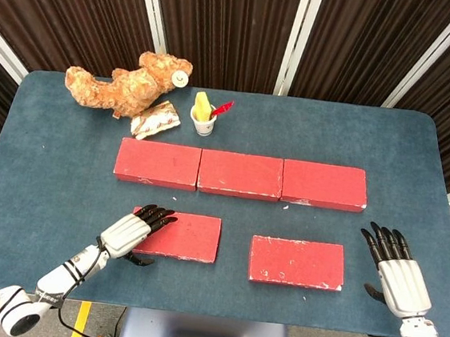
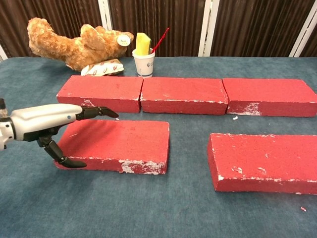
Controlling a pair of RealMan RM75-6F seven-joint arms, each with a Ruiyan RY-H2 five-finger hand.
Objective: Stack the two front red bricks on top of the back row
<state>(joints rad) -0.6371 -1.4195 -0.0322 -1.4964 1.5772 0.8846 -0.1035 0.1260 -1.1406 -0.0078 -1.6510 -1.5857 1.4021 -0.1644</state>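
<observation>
Front red bricks lie flat on the blue table (image 1: 40, 165), 2 of them, in front of the back row (image 1: 240, 174) of 3 red bricks set end to end. The front left brick (image 1: 182, 235) lies before the joint of the back row's left and middle bricks; the front right brick (image 1: 296, 262) lies before the joint of its middle and right bricks. The left robot hand (image 1: 134, 233) is at the left end of the front left brick, fingers (image 2: 99, 112) stretched over its top and thumb (image 2: 64, 158) low against its front edge, spread wide and not clamped. The right robot hand (image 1: 395, 275) rests just right of the front right brick, apart from it, fingers spread, holding nothing.
</observation>
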